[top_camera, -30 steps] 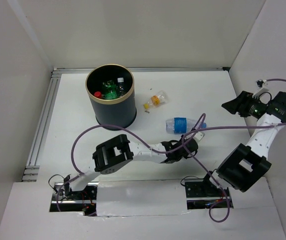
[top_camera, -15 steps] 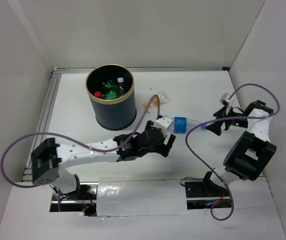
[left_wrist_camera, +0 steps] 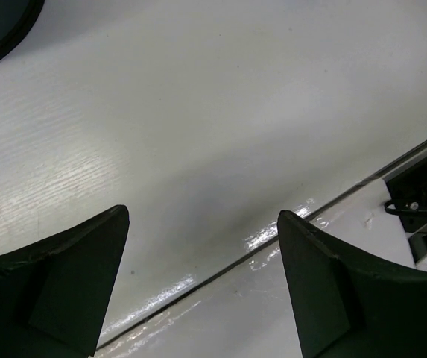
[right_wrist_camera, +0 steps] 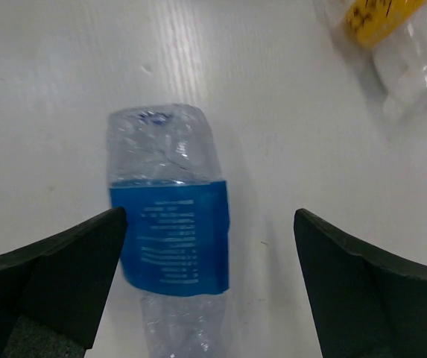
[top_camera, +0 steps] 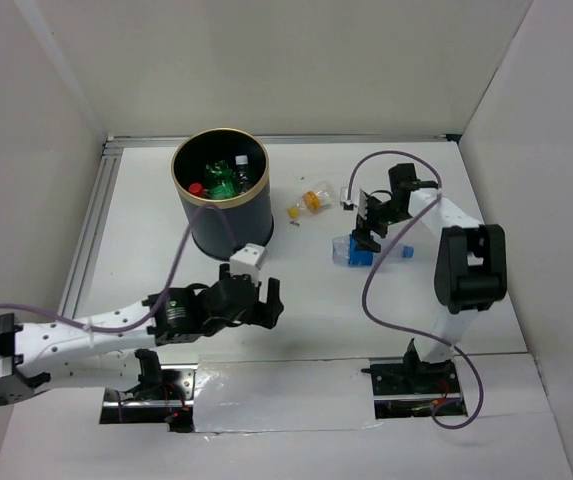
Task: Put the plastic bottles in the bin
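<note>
The bin (top_camera: 228, 225) stands at the back left, dark with a gold rim, and several plastic bottles (top_camera: 221, 180) lie inside it. A clear bottle with a blue label (top_camera: 354, 250) lies on the table right of centre. My right gripper (top_camera: 364, 225) hangs over it, open. In the right wrist view the blue-label bottle (right_wrist_camera: 170, 239) lies between the fingers of the right gripper (right_wrist_camera: 209, 216), nearer the left one, untouched. A small yellow-label bottle (top_camera: 314, 200) lies between bin and right gripper. My left gripper (top_camera: 259, 305) is open and empty near the front, over bare table (left_wrist_camera: 198, 112).
The yellow-label bottle (right_wrist_camera: 392, 30) shows at the right wrist view's top right corner. A metal rail (top_camera: 86, 250) runs along the table's left side. White walls close in left, back and right. The table's front seam (left_wrist_camera: 220, 265) passes under the left gripper (left_wrist_camera: 202, 220).
The left arm pulled back from the blue-label bottle toward the front left and its jaws opened. The right arm swung in from the right wall to above that bottle, opening wide.
</note>
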You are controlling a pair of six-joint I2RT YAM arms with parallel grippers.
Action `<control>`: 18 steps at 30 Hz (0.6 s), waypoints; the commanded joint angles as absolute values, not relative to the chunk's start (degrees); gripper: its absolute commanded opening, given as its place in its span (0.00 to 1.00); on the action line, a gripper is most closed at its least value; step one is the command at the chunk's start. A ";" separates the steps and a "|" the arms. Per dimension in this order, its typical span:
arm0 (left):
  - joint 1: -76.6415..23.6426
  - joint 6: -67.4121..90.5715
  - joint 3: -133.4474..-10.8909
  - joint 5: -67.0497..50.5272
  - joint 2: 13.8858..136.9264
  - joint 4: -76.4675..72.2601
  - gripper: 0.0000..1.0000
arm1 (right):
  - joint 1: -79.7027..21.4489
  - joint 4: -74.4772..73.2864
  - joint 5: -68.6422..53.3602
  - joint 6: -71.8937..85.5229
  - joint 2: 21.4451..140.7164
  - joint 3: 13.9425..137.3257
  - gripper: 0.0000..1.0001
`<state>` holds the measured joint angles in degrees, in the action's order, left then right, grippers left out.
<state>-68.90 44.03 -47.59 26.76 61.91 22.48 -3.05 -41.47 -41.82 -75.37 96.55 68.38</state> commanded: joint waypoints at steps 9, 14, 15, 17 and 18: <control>-69.08 53.44 -41.48 33.75 42.46 32.43 0.94 | -3.96 -37.53 -26.89 -75.67 105.47 68.20 0.76; -69.08 53.44 -40.43 34.28 41.92 32.43 0.94 | -2.55 -53.30 -36.37 -79.10 104.60 76.98 0.07; -69.08 53.96 -40.43 34.28 41.92 32.43 0.94 | -2.55 -55.70 -40.56 -79.80 103.55 78.82 0.01; -69.08 54.49 -39.12 34.89 41.92 32.43 0.96 | -2.55 -60.53 -45.24 -79.80 100.31 86.46 0.00; -69.08 55.01 -38.42 34.20 41.40 31.47 0.96 | -3.68 -61.08 -47.26 -76.93 99.41 89.53 0.00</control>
